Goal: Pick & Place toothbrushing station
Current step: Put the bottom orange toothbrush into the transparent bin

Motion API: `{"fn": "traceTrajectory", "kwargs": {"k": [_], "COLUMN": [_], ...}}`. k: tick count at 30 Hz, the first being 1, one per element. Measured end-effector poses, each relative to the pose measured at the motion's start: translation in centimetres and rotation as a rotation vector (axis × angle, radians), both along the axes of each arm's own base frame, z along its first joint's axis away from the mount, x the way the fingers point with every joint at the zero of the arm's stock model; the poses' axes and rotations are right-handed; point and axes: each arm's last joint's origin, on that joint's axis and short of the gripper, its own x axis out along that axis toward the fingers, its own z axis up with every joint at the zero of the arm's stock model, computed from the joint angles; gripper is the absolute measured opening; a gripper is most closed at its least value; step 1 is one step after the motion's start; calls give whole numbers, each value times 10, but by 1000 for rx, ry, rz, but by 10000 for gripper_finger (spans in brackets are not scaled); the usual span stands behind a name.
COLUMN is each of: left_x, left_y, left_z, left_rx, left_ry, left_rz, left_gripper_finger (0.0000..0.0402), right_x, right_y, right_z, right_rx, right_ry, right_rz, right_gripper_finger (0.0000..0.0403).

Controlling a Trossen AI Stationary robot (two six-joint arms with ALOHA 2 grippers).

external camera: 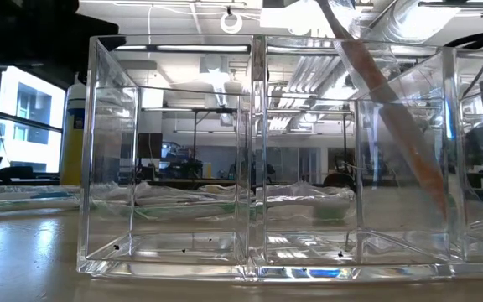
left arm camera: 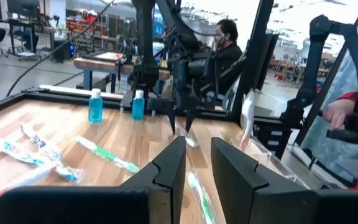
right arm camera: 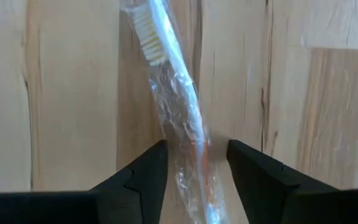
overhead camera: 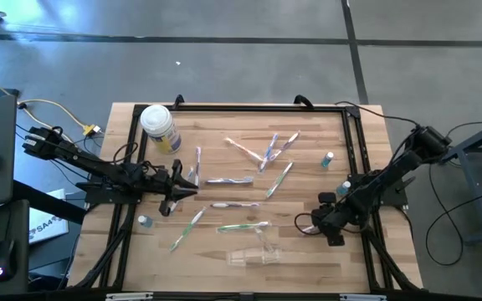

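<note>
Right claw (right arm camera: 194,168), lower centre of right wrist view, narrowly astride wrapped toothbrush (right arm camera: 173,93) unresolved from overhead; left claw (left arm camera: 197,168) narrowly parted, empty, above tabletop (left arm camera: 123,134).

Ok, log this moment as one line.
left claw: open, empty, above table | right claw: open, astride wrapped toothbrush, not gripping | clear holder: near front edge | other toothbrushes: scattered on table

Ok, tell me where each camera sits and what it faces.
High: overhead, looking down on table, both arms.
Low: table height, looking through the clear holder; part of an arm at upper left.
Left wrist: behind the open left gripper, facing the right arm.
Right wrist: above the right gripper, straddling a wrapped toothbrush.
Shared: the high view also shows the holder.
</note>
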Motion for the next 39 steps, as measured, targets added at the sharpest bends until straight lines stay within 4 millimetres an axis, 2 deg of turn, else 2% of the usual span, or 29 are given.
{"fn": "traceTrajectory", "kwargs": {"k": [4, 10, 19, 24, 28, 32, 39], "left_x": [0, 0, 0, 0, 0, 0, 0], "left_y": [0, 0, 0, 0, 0, -1, -2], "left_z": [-2, -2, -2, -2, -2, -2, -2], "left_rx": [5, 5, 13, 13, 13, 12, 9], "left_ry": [18, 17, 16, 16, 16, 16, 16], "left_rz": [2, 3, 3, 3, 1, -23, -63], "left_gripper_finger": [77, 77, 77, 77, 77, 77, 77], "right_x": [4, 6, 12, 30, 34, 23, -2], "right_y": [2, 3, 6, 19, 31, 34, 51], "right_z": [2, 3, 9, 42, 75, 101, 137], "right_rx": [-7, -11, -14, -14, -79, -185, -256], "right_ry": [-37, -58, -100, -188, -212, -165, -219], "right_rz": [9, 5, -59, -52, -63, -174, -192], "right_gripper_finger": [145, 25, 18, 17, 17, 17, 17]}}
